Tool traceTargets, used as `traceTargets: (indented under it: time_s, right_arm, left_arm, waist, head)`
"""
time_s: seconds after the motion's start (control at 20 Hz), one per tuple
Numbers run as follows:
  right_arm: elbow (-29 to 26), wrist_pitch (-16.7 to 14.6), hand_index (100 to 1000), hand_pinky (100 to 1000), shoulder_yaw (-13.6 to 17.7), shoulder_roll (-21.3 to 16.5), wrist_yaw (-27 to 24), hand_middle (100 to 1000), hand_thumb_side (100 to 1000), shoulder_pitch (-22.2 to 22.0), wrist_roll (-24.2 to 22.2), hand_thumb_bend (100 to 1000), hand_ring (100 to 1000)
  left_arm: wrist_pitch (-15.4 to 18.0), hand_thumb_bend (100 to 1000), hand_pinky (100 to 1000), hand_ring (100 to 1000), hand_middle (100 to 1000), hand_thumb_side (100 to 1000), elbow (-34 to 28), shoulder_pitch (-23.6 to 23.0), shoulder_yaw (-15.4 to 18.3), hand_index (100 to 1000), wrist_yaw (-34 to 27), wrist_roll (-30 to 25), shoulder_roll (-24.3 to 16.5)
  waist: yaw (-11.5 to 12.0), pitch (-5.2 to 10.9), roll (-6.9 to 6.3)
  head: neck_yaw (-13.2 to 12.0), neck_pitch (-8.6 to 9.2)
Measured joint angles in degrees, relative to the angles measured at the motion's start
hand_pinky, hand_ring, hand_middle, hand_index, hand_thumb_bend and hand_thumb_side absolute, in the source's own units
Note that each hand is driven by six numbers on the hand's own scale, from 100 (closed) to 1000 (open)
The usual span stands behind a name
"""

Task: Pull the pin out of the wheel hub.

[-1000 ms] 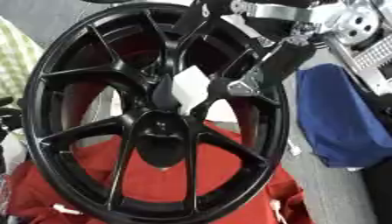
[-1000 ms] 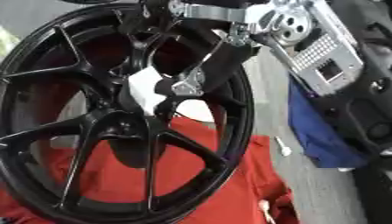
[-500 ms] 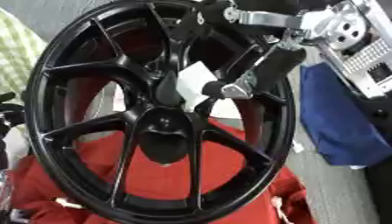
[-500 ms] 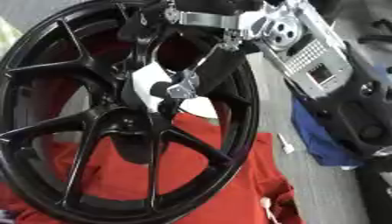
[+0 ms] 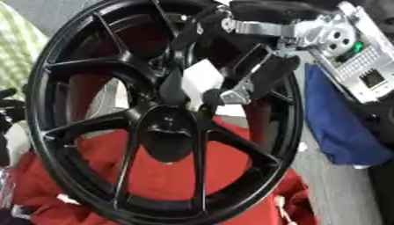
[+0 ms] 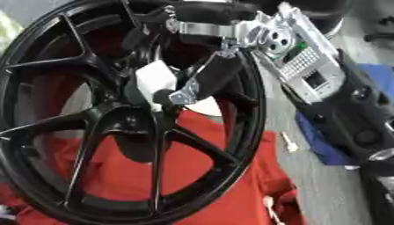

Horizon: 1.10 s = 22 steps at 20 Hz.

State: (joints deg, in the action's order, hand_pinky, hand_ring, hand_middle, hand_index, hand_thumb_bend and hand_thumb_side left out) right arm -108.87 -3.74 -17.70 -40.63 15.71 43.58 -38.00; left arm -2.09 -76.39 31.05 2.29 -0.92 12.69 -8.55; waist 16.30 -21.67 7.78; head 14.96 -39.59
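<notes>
one hand at the hub, pin not yet out

one hand works here: the right hand comes in from the upper right and reaches through the spokes of the black wheel, which stands tilted over a red cloth. its fingers are curled round a small white piece just above the hub, which i take to be the pin or its tag. the left hand is out of sight. the step in hand looks like the grasp itself; the next move calls for a straight draw away from the hub, clear of the spokes, without twisting. a blue cloth lies to the right. no brand, label or writing can be read anywhere.
</notes>
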Motion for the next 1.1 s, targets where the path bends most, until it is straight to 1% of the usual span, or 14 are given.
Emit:
traceTargets:
  time_s: [0.35, 0.45, 0.6, 0.65, 0.7, 0.9, 1.1]
  right_arm:
    - [1.0, -0.8, 889, 753, 0.0, 0.0, 1.2, 789, 261, -0.3, -0.3, 376, 842]
    - [1.0, -1.1, 874, 748, 0.0, 0.0, 1.4, 762, 250, -0.3, -0.6, 367, 838]
    - [1.0, -1.1, 827, 740, 0.0, 0.0, 1.3, 689, 231, -0.3, -1.1, 316, 834]
    - [1.0, -1.0, 820, 738, 0.0, 0.0, 0.9, 677, 231, -0.3, -1.3, 303, 835]
    - [1.0, -0.9, 806, 735, 0.0, 0.0, 0.4, 653, 233, -0.3, -1.4, 272, 836]
    - [0.6, 0.5, 777, 728, -0.4, 0.0, -2.8, 609, 233, -0.3, -2.1, 199, 832]
    - [0.2, 2.3, 751, 725, -0.4, 0.0, -5.9, 571, 230, -0.3, -2.9, 176, 822]
  left_arm:
    - [-0.2, 128, 655, 551, 498, 1000, -0.3, 0.3, 0.0, 720, 0.0, -0.2, 0.0]
    - [-0.2, 127, 655, 551, 498, 1000, -0.3, 0.3, 0.0, 720, 0.0, -0.2, 0.0]
    - [-0.3, 127, 655, 551, 498, 1000, -0.4, 0.3, 0.0, 721, 0.0, -0.3, 0.0]
    - [-0.3, 127, 655, 551, 498, 1000, -0.4, 0.3, 0.0, 720, 0.0, -0.3, 0.0]
    - [-0.3, 127, 655, 551, 498, 1000, -0.4, 0.3, 0.0, 720, 0.0, -0.3, 0.0]
    - [-0.4, 127, 656, 551, 498, 1000, -0.4, 0.3, 0.0, 720, 0.1, -0.4, 0.0]
    - [-0.5, 128, 656, 552, 498, 1000, -0.4, 0.3, 0.0, 720, 0.1, -0.4, 0.0]
  waist:
    - [0.2, -0.61, 0.11]
    - [0.2, -0.66, 0.11]
    - [0.2, -0.67, 0.11]
    - [0.2, -0.67, 0.11]
    - [0.2, -0.67, 0.11]
    - [0.2, -0.67, 0.11]
    - [0.3, -0.67, 0.16]
  head:
    - [0.3, 0.71]
    - [0.3, 0.92]
    - [0.3, 0.93]
    - [0.3, 0.93]
    - [0.3, 0.93]
    - [0.3, 0.93]
    - [0.4, 0.93]
